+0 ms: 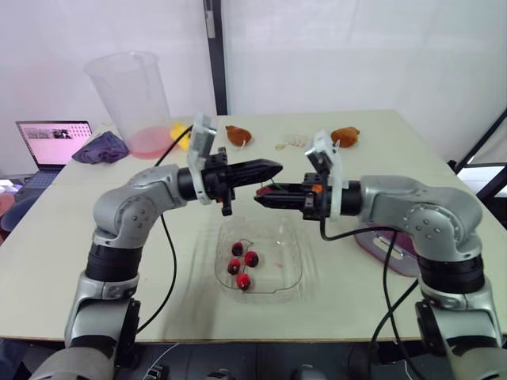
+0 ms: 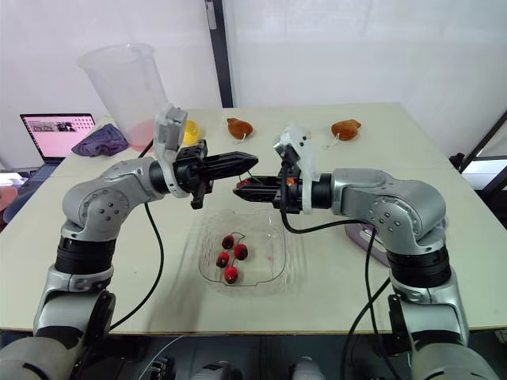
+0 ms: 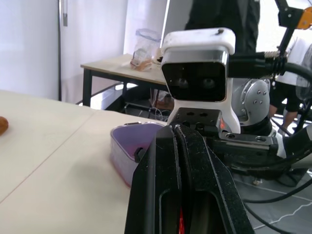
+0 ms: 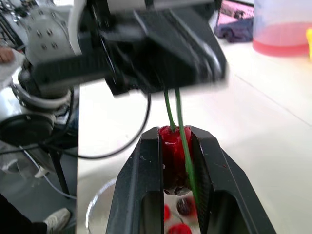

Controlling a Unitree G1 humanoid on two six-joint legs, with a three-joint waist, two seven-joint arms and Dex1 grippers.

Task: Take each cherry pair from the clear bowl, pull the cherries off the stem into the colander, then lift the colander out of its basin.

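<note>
**Head views.** The left gripper (image 1: 276, 168) and right gripper (image 1: 261, 195) are meeting tip to tip above the clear bowl (image 1: 297, 273), with the left tips sitting just above the right. The remaining cherries (image 1: 251, 258) are lying in the bowl. The purple basin (image 1: 394, 257) is sitting just beside the bowl on the robot's right, so the right arm is nearer to it.

**Left wrist view.** The left fingers (image 3: 163, 180) are pressing closed, and the basin is lying beyond them.

**Right wrist view.** The right fingers (image 4: 144, 175) are clamping a cherry (image 4: 170, 139). The green stem (image 4: 169, 107) is running straight from the cherry into the pinched left tips. The pull should probably run along this axis, with the release made over the basin rather than over the bowl.
</note>
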